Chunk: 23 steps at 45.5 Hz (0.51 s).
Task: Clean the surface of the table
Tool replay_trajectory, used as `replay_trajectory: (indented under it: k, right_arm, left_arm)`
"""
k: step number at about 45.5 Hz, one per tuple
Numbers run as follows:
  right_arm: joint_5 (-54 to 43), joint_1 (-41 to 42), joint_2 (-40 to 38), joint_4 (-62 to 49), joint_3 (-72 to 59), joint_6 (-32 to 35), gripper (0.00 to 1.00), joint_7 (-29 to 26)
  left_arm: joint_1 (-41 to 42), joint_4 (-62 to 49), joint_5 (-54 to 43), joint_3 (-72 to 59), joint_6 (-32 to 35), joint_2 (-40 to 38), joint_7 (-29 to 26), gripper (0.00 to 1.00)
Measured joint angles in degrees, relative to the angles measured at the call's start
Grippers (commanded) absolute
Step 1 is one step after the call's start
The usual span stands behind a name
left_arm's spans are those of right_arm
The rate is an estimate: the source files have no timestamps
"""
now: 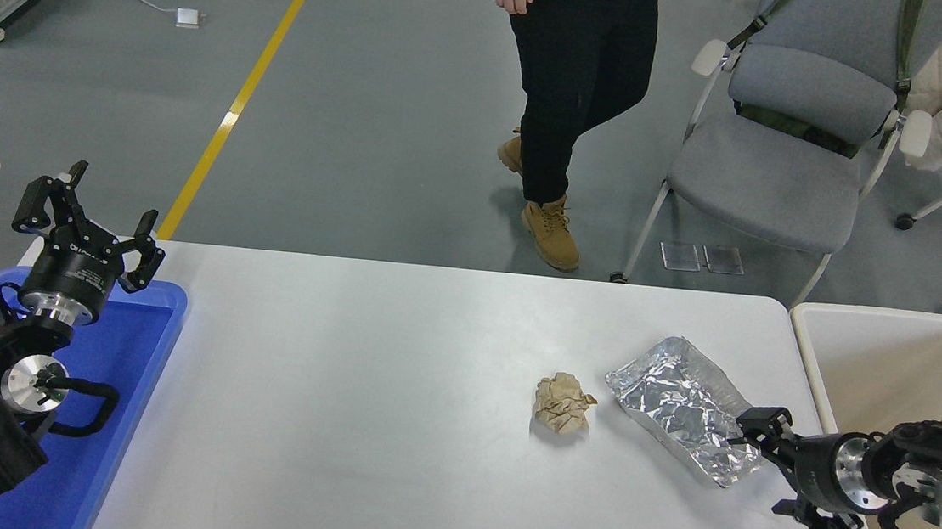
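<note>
I see the white tabletop (388, 428) stretching across most of my view, grey floor with a yellow line (238, 99) beyond its far edge. At the far left, a blue tray (128, 379) sits by the tabletop's left end, and my left tool (91, 218) is parked above it with its fingers spread apart, gripping nothing. Right of centre lies a crumpled brown paper ball (563, 403), and just beside it on the right a crinkled foil tray (684, 407). My right tool (777, 466) reaches in from the right edge; its far finger is at the foil tray's near right corner, jaws parted, nothing clamped that I can see. A cream bin (809, 345) stands off the right end. Past the tabletop, a person (577, 78) stands next to a grey chair (774, 167).
</note>
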Motion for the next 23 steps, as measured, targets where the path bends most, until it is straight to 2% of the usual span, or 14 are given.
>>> replay_trajectory:
  k: [10, 13, 15, 19, 20, 23]
  right_arm:
    - [-1.34, -1.80, 4.69, -6.69, 0.04, 0.13, 0.80, 0.21]
    - [-2.34, -2.25, 5.80, -8.19, 0.04, 0.15, 0.64, 0.24]
    - [-2.86, -2.46, 6.36, -8.99, 0.04, 0.16, 0.49, 0.27]
    - [-3.64, -2.77, 7.17, -10.40, 0.05, 0.17, 0.07, 0.27]
    - [-3.85, -2.84, 7.38, -10.77, 0.05, 0.18, 0.00, 0.27]
    - [-4.17, -2.93, 7.71, -11.45, 0.00, 0.27, 0.00, 0.23]
  left_arm:
    - [0.00, 0.00, 0.00, 0.00, 0.01, 0.00, 0.00, 1.00]
    - [0.00, 0.00, 0.00, 0.00, 0.01, 0.00, 0.00, 1.00]
    - [0.00, 0.00, 0.00, 0.00, 0.01, 0.00, 0.00, 1.00]
    - [0.00, 0.00, 0.00, 0.00, 0.01, 0.00, 0.00, 1.00]
    - [0.00, 0.00, 0.00, 0.00, 0.01, 0.00, 0.00, 1.00]
    - [0.00, 0.00, 0.00, 0.00, 0.01, 0.00, 0.00, 1.00]
